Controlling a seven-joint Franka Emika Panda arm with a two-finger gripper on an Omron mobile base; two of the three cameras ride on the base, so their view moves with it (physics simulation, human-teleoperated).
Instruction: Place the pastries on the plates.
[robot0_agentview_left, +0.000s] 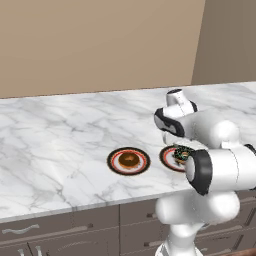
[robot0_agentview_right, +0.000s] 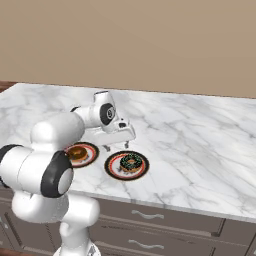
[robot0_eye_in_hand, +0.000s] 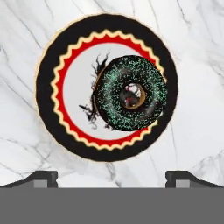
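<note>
My gripper (robot0_eye_in_hand: 112, 177) hangs above the marble counter (robot0_agentview_left: 55, 135) with its jaws released, wide apart and grasping nothing; the two dark fingertips (robot0_eye_in_hand: 43, 177) stand clear of everything below. Straight under me lies a plate (robot0_eye_in_hand: 48, 83) with a black rim, red ring and white centre. On it a dark donut with green speckles (robot0_eye_in_hand: 131, 93) lies flat, hole facing up, shifted toward three o'clock of the plate's centre so its edge overlaps the red ring. Being round, it has no long axis to tell. In the right base view the other plate (robot0_agentview_right: 92, 148) sits just beside this one at nine o'clock, not touching, and carries a brown glazed donut (robot0_agentview_right: 76, 152), also lying flat.
</note>
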